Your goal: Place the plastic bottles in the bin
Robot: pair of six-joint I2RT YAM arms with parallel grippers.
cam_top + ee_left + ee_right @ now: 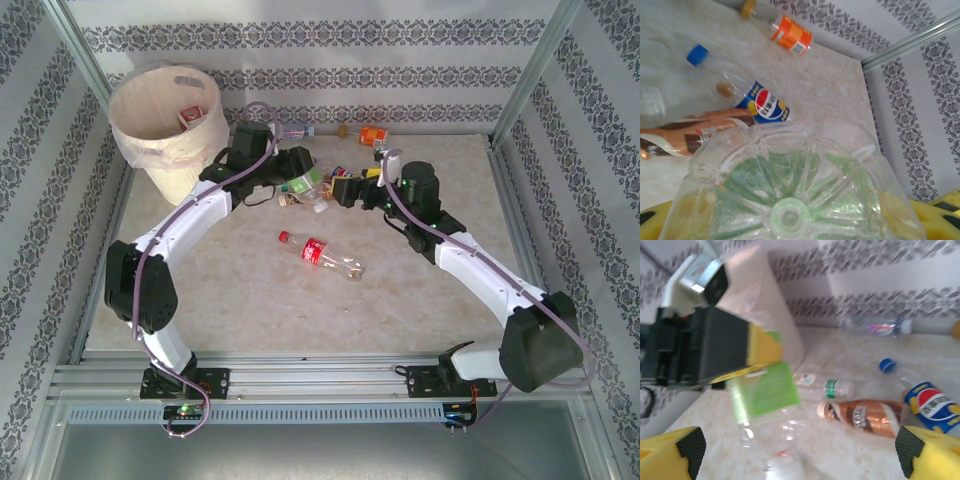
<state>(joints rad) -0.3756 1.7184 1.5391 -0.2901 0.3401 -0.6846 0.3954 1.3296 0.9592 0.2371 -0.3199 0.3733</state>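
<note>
While left gripper (299, 175) pinches green-labelled bottle (309, 189), neck pointing toward right gripper (800, 452), spread wide

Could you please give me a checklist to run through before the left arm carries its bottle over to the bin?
1. Left gripper closed on the green-label bottle: ok, its yellow fingers flank the bottle's base.
2. Right gripper open: ok, jaws wide apart.
3. Right gripper clear of the bottle: ok, one end of the bottle lies beyond its open jaws.
4. Bin upright with its mouth open: ok.
5. Bottle high enough to pass over the bin's rim: cannot tell.
</note>
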